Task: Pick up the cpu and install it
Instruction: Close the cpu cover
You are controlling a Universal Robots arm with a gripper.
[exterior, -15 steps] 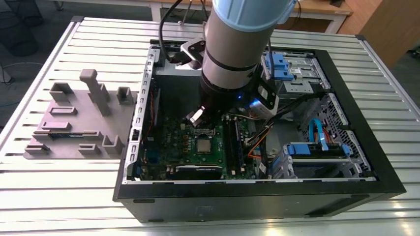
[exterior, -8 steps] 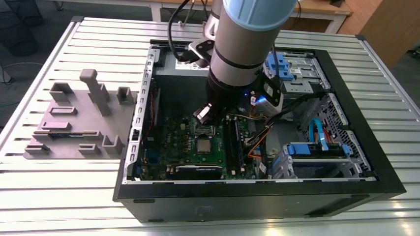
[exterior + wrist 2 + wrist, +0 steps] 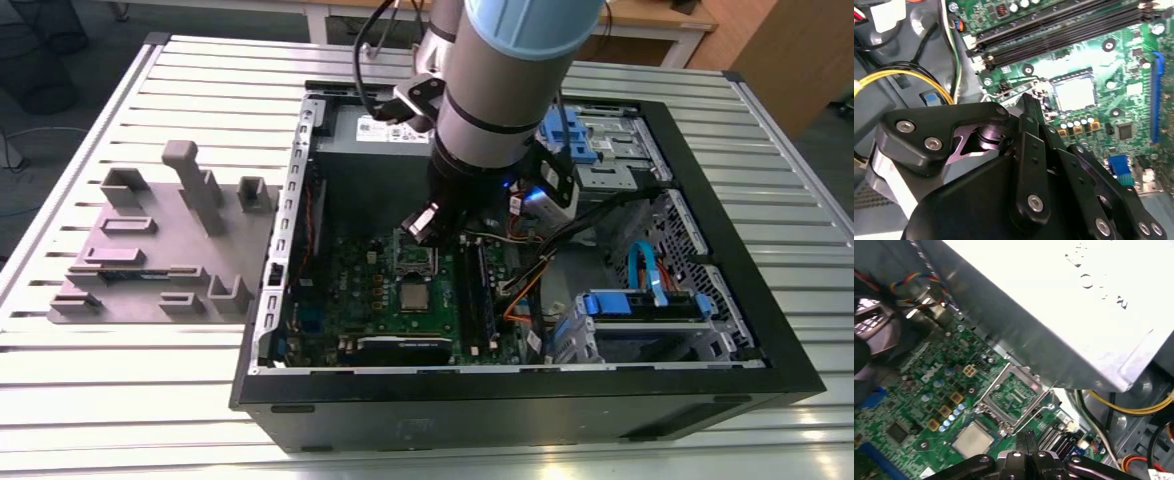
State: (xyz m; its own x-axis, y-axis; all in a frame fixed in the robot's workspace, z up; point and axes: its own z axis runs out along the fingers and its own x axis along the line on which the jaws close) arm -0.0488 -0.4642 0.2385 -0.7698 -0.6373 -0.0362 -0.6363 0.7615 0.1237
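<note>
1. Gripper (image 3: 1026,436): dark linkage fingers drawn together at the tips, with nothing seen clamped between them. It hangs low over the green motherboard (image 3: 914,385) inside the open computer case (image 3: 534,400).
2. The cpu (image 3: 972,439): a small flat square with a dull silver metal top and a thin pale rim. In the second wrist view the cpu (image 3: 1074,93) glares almost white.
3. Position: it lies flat in the socket, just beside the fingertips but apart from them.
4. Socket (image 3: 1013,396): under the cpu. Its opened cover is a larger metal frame with green board showing through and a wire lever at one edge. The cpu rests in the socket, next to the opened cover.
5. In the exterior view the cpu (image 3: 416,297) sits on the viewer's side of the opened cover, and the gripper is over the cover.
6. Writing: white print on the board near the cpu and dark lettering on the pale metal box (image 3: 1054,300) above. Both are blurred.
7. Farther off: black memory slots (image 3: 1064,25). A mauve-grey tray (image 3: 160,235) stands at the exterior view's left of the case, on a slatted metal table (image 3: 134,400).
</note>
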